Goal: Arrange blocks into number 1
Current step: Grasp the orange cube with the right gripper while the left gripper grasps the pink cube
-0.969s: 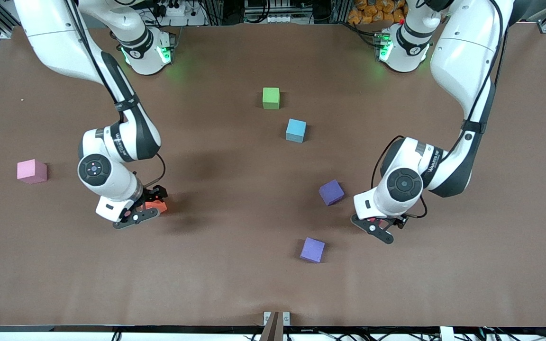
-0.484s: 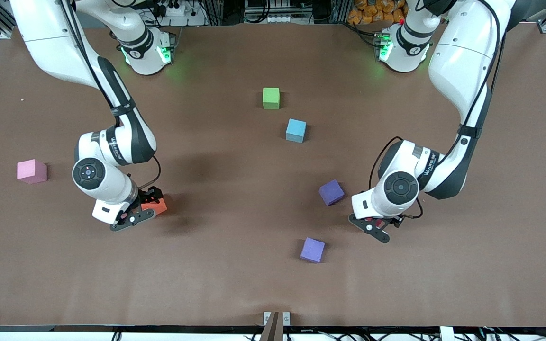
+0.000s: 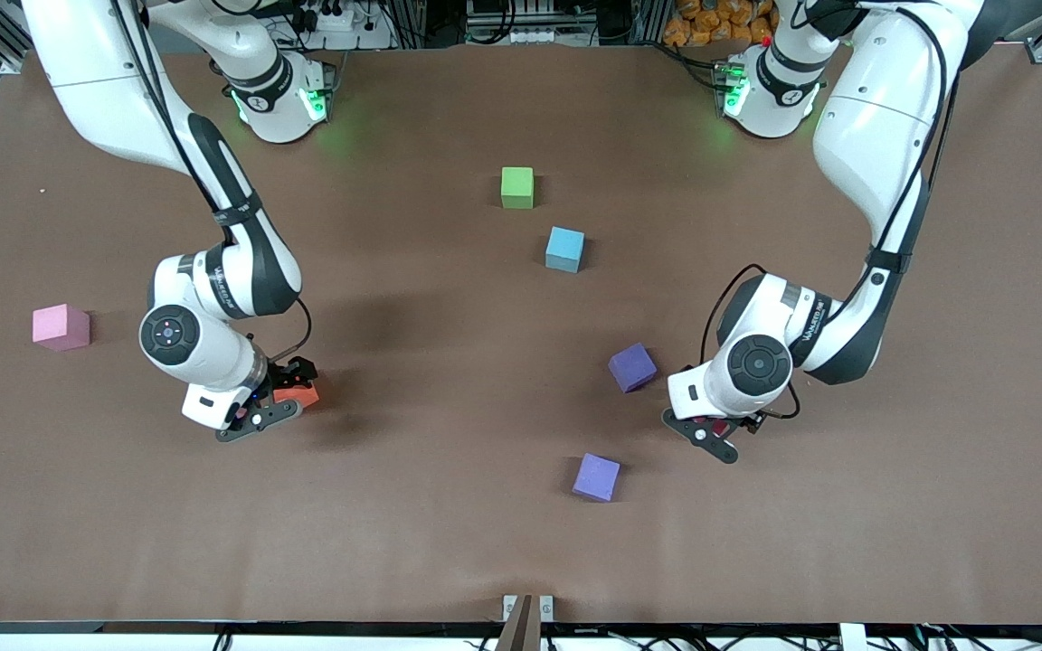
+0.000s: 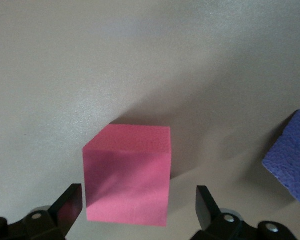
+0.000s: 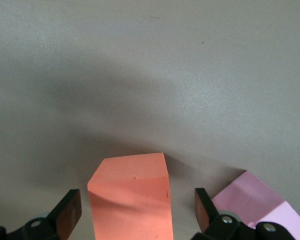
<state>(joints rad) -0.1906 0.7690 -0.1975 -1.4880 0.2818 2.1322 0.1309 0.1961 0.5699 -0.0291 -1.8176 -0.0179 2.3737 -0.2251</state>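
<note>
My right end effector (image 3: pixel 279 403) is low over the orange block (image 3: pixel 297 394), at the right arm's end of the desk (image 3: pixel 449 542). In the right wrist view this block (image 5: pixel 131 196) lies between my two fingers (image 5: pixel 65 212), which stand apart and do not touch it. So the coming move depends on this: the block is directly between the fingers, a little ahead of them, and I think closing would catch it by two flat faces. As a cube it has no long axis.

My left end effector (image 3: pixel 715 434) is low over the deep pink block (image 4: pixel 127 174), which sits on the desk between the apart fingers (image 4: pixel 207 207), also untouched. In the front view my wrist hides it almost fully.

Both arms are bent at the elbow with the wrists turned down to the desk.

The green block (image 3: pixel 516 187) and the light blue block (image 3: pixel 564 249) lie near the middle, farther from the front camera. One purple block (image 3: pixel 632 366) is just beside my left wrist, another purple one (image 3: pixel 596 476) is nearer to the camera. A pink cube (image 3: pixel 61 326) lies well apart, at the right arm's end.
</note>
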